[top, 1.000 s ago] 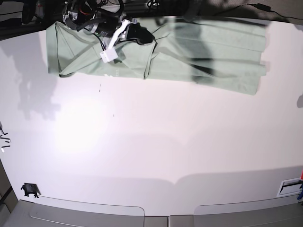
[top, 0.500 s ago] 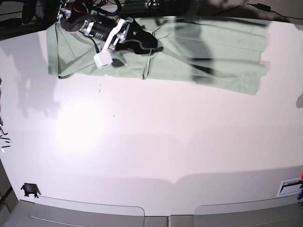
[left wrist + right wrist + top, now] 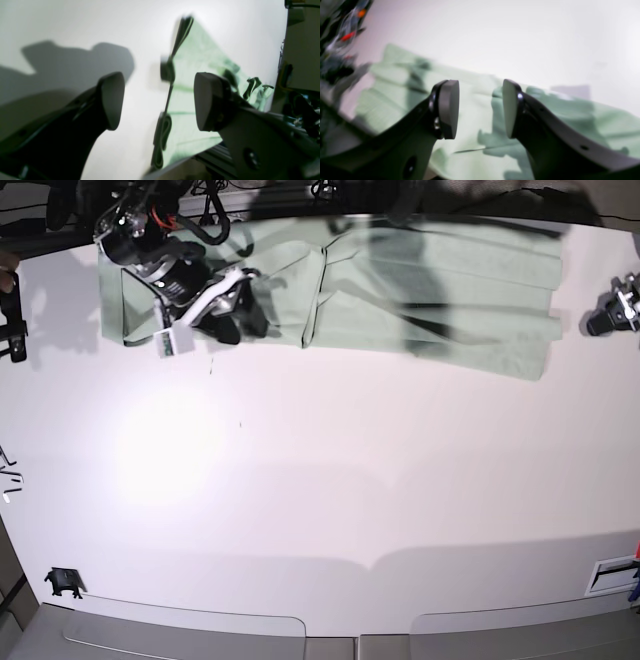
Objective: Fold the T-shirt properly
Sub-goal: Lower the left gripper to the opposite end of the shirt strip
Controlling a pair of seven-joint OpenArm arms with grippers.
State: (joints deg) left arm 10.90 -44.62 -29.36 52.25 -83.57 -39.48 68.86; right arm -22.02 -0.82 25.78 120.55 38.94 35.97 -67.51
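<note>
A: T-shirt [image 3: 430,295], pale sage-green soft fabric, short-sleeved — where does it lie?

B: Along the far edge of the white counter [image 3: 330,480], spread in a long band from the far left toward the right. A lengthwise fold edge crosses it left of its middle, and dark shadows fall over its centre.

A: And the right gripper [image 3: 480,107]?

B: It hangs above the shirt's left part, near that fold. In its wrist view the two dark jaws stand apart with only green cloth behind the gap; nothing is between them.

A: The left gripper [image 3: 157,100]?

B: In the base view it shows only at the right border, off the shirt's right end. Its wrist view shows the jaws spread wide over bare counter, the shirt's edge [image 3: 170,82] seen through the gap but not held.

A: Is the picture sharp?

B: No, both wrist views are blurred.
</note>
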